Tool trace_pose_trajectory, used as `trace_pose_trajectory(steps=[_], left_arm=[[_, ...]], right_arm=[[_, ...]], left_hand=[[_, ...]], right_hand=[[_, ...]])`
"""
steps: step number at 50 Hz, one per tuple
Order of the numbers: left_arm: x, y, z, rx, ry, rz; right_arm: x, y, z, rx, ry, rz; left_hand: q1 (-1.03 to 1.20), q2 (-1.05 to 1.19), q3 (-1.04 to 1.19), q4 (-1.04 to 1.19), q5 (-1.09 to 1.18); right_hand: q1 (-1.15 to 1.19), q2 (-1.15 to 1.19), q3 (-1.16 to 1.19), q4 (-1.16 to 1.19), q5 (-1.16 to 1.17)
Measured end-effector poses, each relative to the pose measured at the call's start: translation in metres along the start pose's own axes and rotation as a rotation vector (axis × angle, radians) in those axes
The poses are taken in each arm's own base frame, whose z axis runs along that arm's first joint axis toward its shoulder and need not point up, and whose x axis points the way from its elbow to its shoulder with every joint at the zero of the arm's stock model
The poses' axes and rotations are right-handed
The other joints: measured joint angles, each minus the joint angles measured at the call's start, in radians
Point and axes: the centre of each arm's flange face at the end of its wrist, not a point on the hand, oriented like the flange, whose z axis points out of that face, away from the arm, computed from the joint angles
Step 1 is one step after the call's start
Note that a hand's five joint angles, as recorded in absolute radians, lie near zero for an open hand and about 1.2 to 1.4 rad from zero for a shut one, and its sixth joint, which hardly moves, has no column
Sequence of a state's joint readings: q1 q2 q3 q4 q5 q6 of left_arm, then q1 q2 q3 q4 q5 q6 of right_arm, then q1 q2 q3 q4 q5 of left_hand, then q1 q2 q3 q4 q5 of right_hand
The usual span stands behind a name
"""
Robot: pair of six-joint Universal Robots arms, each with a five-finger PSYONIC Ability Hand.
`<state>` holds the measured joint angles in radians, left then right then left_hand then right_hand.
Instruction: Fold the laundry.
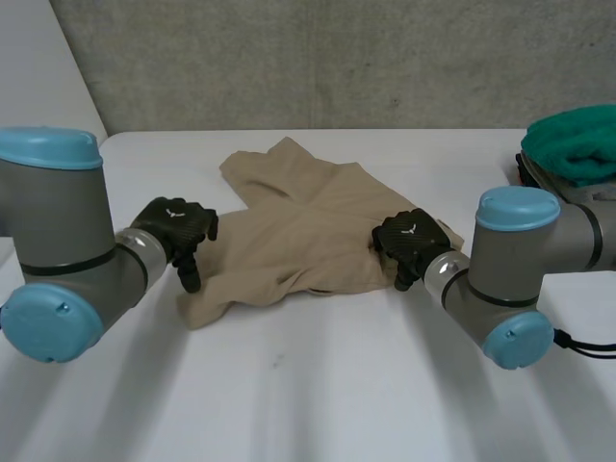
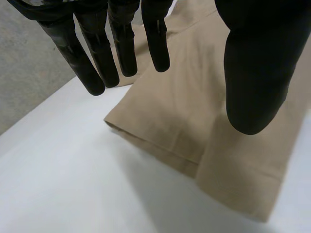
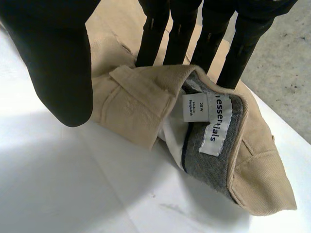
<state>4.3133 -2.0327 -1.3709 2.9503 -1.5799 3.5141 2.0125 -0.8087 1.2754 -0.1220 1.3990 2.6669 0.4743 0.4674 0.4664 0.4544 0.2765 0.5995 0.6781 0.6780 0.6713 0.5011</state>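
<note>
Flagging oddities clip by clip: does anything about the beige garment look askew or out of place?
Yes. On the beige garment, the waistband at the fingertips of the right hand is flipped over, baring its grey lining and white labels. The cloth lies rumpled, not flat.

Bright, even, diffuse lighting.

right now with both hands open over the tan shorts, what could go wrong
1. The waistband is flipped over, lining showing, at the fingertips of the right hand. Closing there may catch one layer and keep it bunched.
2. The left hand is open over the leg hem. A pinch could lift just the top layer.
3. The tan shorts lie creased, so folding now may set wrinkles.
</note>
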Motion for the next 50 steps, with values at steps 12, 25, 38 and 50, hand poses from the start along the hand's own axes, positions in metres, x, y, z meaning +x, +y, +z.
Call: trace_pose_trajectory(steps=[12, 25, 38, 50], left_arm=[[0.02, 0.028, 0.017, -0.096, 0.046, 0.01], [0.013, 0.003, 0.037, -0.015, -0.063, 0.089], [-0.066, -0.147, -0.088, 0.558, -0.284, -0.054], [-0.101, -0.213, -0.212, 0.937, -0.398, -0.115]], right_arm=[[0.007, -0.006, 0.003, 0.018, 0.042, -0.026], [0.042, -0.078, -0.038, 0.161, 0.126, 0.078], [0.089, -0.172, -0.095, 0.313, 0.17, 0.155], [0.118, -0.253, -0.175, 0.588, 0.232, 0.235]], left_hand=[[0.104, 0.095, 0.098, 0.114, 0.118], [0.692, 0.726, 0.718, 0.739, 0.709], [0.692, 0.727, 0.718, 0.739, 0.709], [0.692, 0.73, 0.722, 0.74, 0.709]], right_hand=[[0.5, 0.485, 0.483, 0.52, 0.458], [0.516, 0.485, 0.483, 0.521, 0.458], [0.525, 0.485, 0.504, 0.522, 0.484], [0.525, 0.485, 0.508, 0.525, 0.497]])
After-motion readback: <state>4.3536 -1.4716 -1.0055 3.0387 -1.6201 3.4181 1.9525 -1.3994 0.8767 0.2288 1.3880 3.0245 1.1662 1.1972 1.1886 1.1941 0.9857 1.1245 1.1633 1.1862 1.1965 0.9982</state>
